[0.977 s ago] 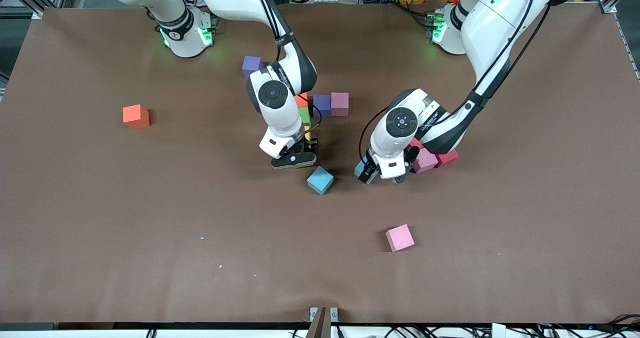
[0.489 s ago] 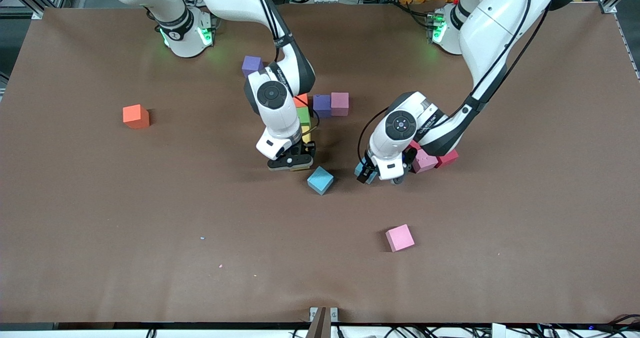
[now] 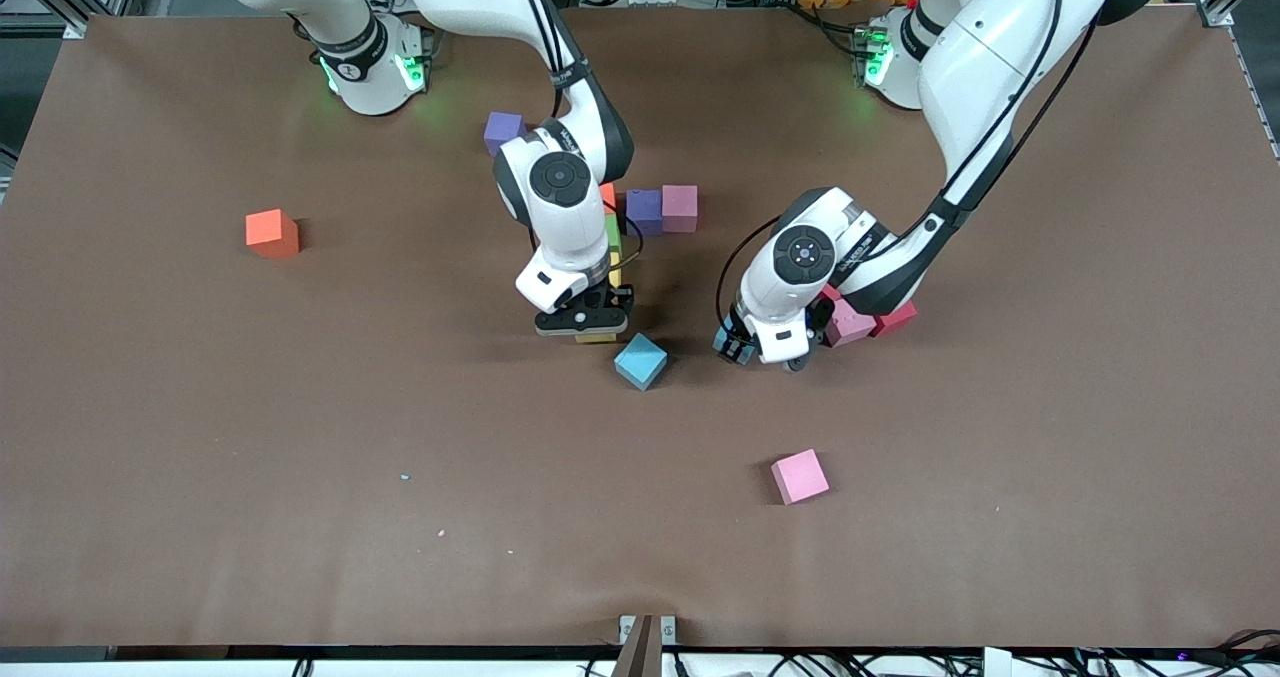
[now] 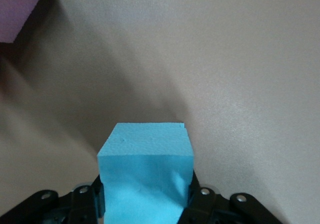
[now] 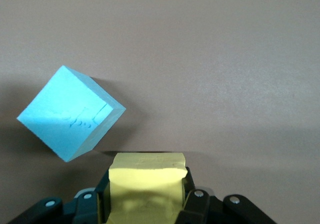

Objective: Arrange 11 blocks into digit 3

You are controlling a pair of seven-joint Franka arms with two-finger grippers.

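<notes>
- Since a second ago: left gripper closing from wide onto a light blue block; right gripper shifted slightly toward the column; loose blocks unmoved.
- Left gripper low over the counter, beside the pink and red cluster; jaws closing on opposite faces of the light blue block, seemingly for a square lift.
- Right gripper jaws narrow, holding a yellow block at the camera end of the column; likely placement as the next cube of that column.
- Partial digit 3: orange, green and yellow cubes of the column largely hidden by the right arm; purple block and mauve-pink block touching, forming a row off its end farthest from the camera.
- Second light blue block resting rotated on the counter, just beside the yellow block and nearer the camera; risk of a nudge during release.
- Loose stock: orange block toward the right arm's end; second purple block near the right arm's base; pink block nearest the camera.
- Judged well short of complete.
</notes>
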